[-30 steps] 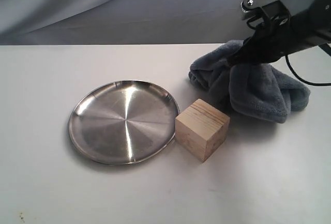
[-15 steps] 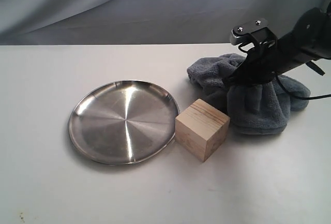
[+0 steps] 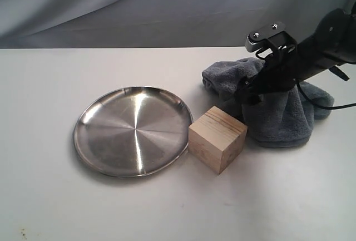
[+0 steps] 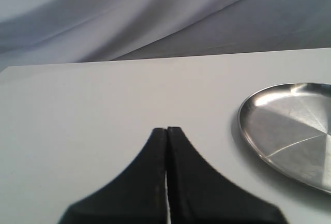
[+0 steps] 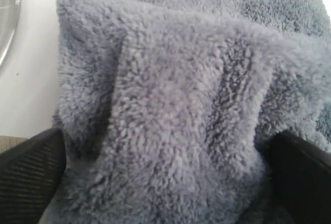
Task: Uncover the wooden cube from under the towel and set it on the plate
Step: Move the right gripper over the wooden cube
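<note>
The pale wooden cube (image 3: 217, 138) stands uncovered on the table, touching the right rim of the shiny steel plate (image 3: 133, 129). The blue-grey towel (image 3: 278, 113) lies bunched on the table just behind and to the right of the cube. My right gripper (image 3: 253, 93) is low over the towel's left part. In the right wrist view its fingers (image 5: 31, 172) stand wide apart with a thick fold of towel (image 5: 181, 79) between them, so the gripper (image 5: 168, 182) is open. My left gripper (image 4: 166, 131) is shut and empty over bare table, with the plate (image 4: 295, 131) off to one side.
The white table (image 3: 55, 196) runs back to a grey cloth backdrop (image 3: 111, 7). A black cable (image 3: 334, 88) trails from the right arm over the towel.
The right gripper came down and a little left with the towel, which now rests slumped on the table. Its fingers now stand wide apart. Cube and plate have not moved.
</note>
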`<state>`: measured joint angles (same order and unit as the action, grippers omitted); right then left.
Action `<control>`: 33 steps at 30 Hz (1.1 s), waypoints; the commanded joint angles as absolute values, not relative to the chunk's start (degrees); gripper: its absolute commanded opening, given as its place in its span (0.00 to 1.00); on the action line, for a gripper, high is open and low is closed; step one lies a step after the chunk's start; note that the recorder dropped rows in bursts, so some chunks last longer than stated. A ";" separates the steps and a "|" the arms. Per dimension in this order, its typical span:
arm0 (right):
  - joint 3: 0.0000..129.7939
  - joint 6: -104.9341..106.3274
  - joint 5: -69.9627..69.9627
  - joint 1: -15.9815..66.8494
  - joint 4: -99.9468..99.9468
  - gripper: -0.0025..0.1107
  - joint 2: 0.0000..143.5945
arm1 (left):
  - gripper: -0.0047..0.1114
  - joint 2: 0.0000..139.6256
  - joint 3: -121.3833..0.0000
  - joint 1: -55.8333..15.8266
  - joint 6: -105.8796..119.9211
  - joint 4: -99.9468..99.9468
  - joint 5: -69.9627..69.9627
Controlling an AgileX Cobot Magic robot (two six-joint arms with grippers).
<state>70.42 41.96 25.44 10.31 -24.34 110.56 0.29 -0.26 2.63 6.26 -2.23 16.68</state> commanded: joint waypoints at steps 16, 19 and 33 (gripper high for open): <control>70.74 42.17 42.84 10.37 -27.98 0.89 94.43 | 0.04 0.00 0.00 2.72 6.24 -2.46 16.33; 70.74 43.50 46.67 10.37 -27.83 0.80 91.82 | 0.04 0.00 0.00 2.72 6.24 -2.46 16.33; 68.55 53.81 60.90 13.80 -34.31 0.02 87.86 | 0.04 0.00 0.00 2.72 6.24 -2.46 16.33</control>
<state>69.80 49.78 59.83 11.72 -31.73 88.40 0.29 -0.26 2.63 6.26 -2.23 16.68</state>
